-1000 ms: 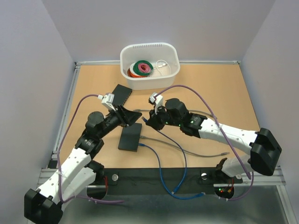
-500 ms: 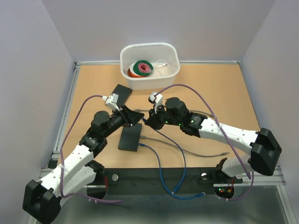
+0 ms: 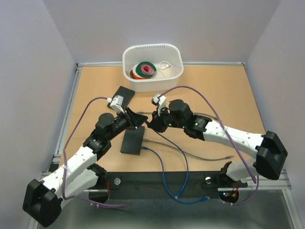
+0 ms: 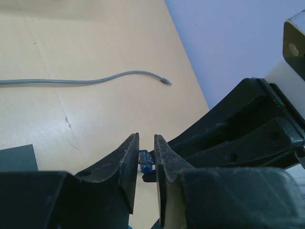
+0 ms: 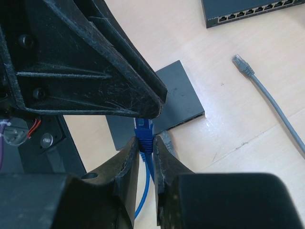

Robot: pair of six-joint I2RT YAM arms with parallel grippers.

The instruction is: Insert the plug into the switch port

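HOLD: right gripper (image 5: pixel 145 143) pinched on the blue plug (image 5: pixel 144 128) at its boot, held off the table, likely for a handover | LEFT: left gripper (image 4: pixel 146 138) nearly closed, straddling its tip, contact unclear | POSE: both arms reach inward, grippers nose to nose above the black box (image 3: pixel 133 140) | TARGET: switch (image 3: pixel 125 95) lies apart, behind the left gripper

The left arm (image 3: pixel 83 160) and right arm (image 3: pixel 224 133) stretch inward, their hands meeting tip to tip. The right hand (image 5: pixel 147 145) pinches the blue plug (image 5: pixel 144 131). The left hand (image 4: pixel 146 143), its fingers nearly together, straddles the plug's tip.
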